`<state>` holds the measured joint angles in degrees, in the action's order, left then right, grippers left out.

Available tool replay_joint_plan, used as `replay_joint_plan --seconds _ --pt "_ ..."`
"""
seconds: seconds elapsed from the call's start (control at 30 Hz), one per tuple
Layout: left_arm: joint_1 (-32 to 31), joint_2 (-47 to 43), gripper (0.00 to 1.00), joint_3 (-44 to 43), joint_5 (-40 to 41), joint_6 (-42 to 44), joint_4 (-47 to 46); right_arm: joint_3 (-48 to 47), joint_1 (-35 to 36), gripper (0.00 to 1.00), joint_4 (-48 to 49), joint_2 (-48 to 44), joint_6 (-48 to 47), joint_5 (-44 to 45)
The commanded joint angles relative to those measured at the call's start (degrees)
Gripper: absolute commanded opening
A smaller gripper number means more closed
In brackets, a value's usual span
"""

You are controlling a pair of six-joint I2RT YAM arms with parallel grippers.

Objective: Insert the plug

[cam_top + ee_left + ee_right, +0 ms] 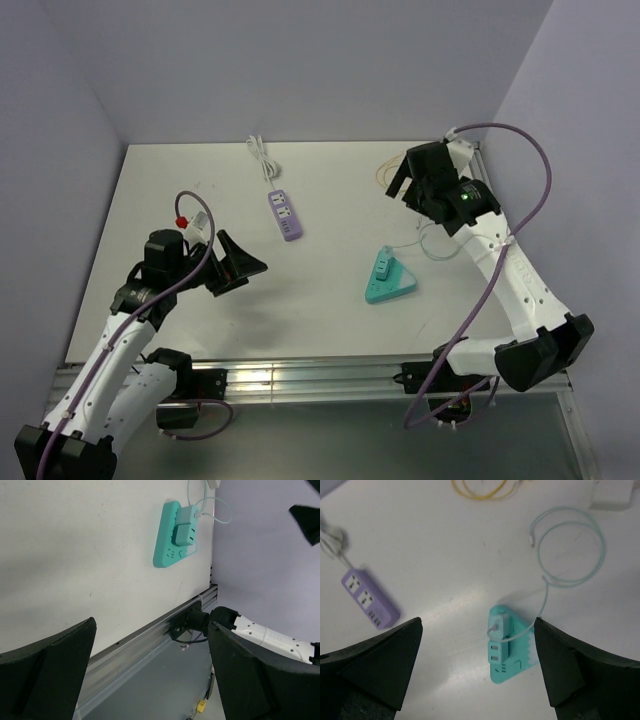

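2 tools open, both empty.
Left tool (150, 630) and right tool (477, 625) hang above the worktop (445, 555), fingers spread wide, touching nothing. The plug (612, 497) lies near its looped yellow cable (480, 491), well apart from the purple power strip (370, 597).

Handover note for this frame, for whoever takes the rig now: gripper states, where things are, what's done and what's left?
Left gripper: open, empty.
Right gripper: open, empty, above the teal strip, which carries a teal adapter.
The plug, a tan block, lies loose at the table's far right, beside the yellow cable; their join is out of frame.
Purple power strip: sockets free.
Done: nothing. Left: grasp the plug, insert it.
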<state>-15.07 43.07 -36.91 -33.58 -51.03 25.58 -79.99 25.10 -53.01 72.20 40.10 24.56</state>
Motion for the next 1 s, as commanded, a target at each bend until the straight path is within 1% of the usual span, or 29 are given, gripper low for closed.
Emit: replay_joint_plan --seconds 0.0,0.1,0.27,0.37,0.4,0.63,0.73,0.8,0.83,0.87,0.97 --pt "0.0 -1.4 0.99 -2.6 0.3 2.8 3.0 -6.8 -4.5 1.0 2.5 3.3 -2.1 5.2" --pt "0.0 -2.4 0.99 -2.9 0.0 2.7 3.9 -8.7 -11.0 1.0 4.9 6.4 -3.5 0.2" --pt "0.0 -4.0 0.99 -2.5 -1.0 2.6 4.4 -9.7 -22.3 1.0 7.8 13.5 -6.1 -4.2" --pt "0.0 -4.2 0.99 -1.9 -1.6 2.4 3.8 -11.0 -25.0 1.0 8.5 18.8 -6.4 -7.7" --pt "0.0 -4.2 0.99 -1.7 -1.7 2.3 3.6 -11.8 -27.4 1.0 8.5 20.3 -6.6 -8.6" --pt "0.0 -3.7 0.99 -0.4 -3.9 2.1 0.9 -20.7 -28.1 0.98 10.6 36.5 -5.6 -11.5" --pt "0.0 -3.2 1.0 -1.1 -3.9 3.6 1.0 -25.6 -28.1 0.98 10.8 42.3 -3.7 -11.9" --pt "0.0 -2.5 1.0 -2.0 -3.2 5.1 1.7 -29.2 -28.1 0.98 11.5 45.1 -3.3 -14.2" --pt "0.0 -2.3 1.0 -2.2 -2.5 5.6 1.8 -31.0 -28.1 0.98 11.0 48.1 -3.2 -14.8" --pt "0.0 -1.7 0.99 -2.6 -2.3 6.3 1.8 -34.8 -28.1 0.97 9.4 49.4 -2.8 -15.0" --pt "-0.1 -0.4 1.0 -2.8 -2.0 6.6 1.4 -39.3 -28.2 0.96 6.0 52.9 -1.3 -11.5"
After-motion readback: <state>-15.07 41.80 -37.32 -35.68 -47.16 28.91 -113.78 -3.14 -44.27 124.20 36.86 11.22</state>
